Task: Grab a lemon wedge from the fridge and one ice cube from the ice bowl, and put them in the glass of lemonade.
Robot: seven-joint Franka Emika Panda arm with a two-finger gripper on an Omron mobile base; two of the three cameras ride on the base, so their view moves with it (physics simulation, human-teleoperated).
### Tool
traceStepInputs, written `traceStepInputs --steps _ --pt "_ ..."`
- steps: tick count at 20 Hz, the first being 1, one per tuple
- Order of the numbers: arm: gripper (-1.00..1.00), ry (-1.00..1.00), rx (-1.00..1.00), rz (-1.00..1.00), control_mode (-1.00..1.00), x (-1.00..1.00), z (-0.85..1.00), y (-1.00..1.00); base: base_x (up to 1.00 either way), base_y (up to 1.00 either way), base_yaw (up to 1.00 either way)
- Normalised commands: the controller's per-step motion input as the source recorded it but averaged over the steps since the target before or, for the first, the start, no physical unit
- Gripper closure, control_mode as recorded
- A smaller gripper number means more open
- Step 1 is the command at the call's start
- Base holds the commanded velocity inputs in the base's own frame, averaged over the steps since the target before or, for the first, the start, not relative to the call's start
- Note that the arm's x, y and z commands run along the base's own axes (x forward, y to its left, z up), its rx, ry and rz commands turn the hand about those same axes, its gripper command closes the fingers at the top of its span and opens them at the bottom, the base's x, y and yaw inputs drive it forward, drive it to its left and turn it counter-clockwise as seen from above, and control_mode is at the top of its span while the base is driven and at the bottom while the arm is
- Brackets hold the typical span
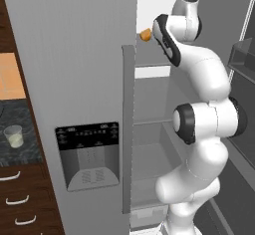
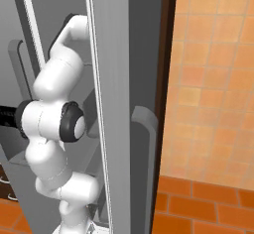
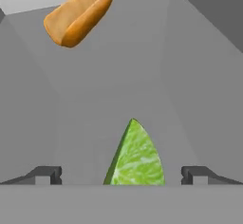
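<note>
Your gripper is spread wide, grasping nothing; lemon wedge sits between the fingertips inside the fridge, hot dog bun beyond.

Rendered home kitchen: tall grey fridge with black dispenser panel, dark stone counter holding a glass of lemonade, brown wood drawers with curved handles, orange tiled wall.
</note>
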Motion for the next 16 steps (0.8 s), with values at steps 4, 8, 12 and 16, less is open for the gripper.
traceStepInputs --steps 4,8,12,16 --pt "-1.00 0.06 0.00 0.00 -1.00 0.03 -0.30 0.00 0.00 0.00 0.00" --pt "-1.00 0.13 0.00 0.00 -1.00 0.14 -0.55 0.00 0.00 0.00 0.00" --pt "-1.00 0.07 0.00 0.00 -1.00 0.03 -0.32 0.00 0.00 0.00 0.00" --pt "-1.00 0.07 0.00 0.00 -1.00 0.00 -0.08 0.00 0.00 0.00 0.00"
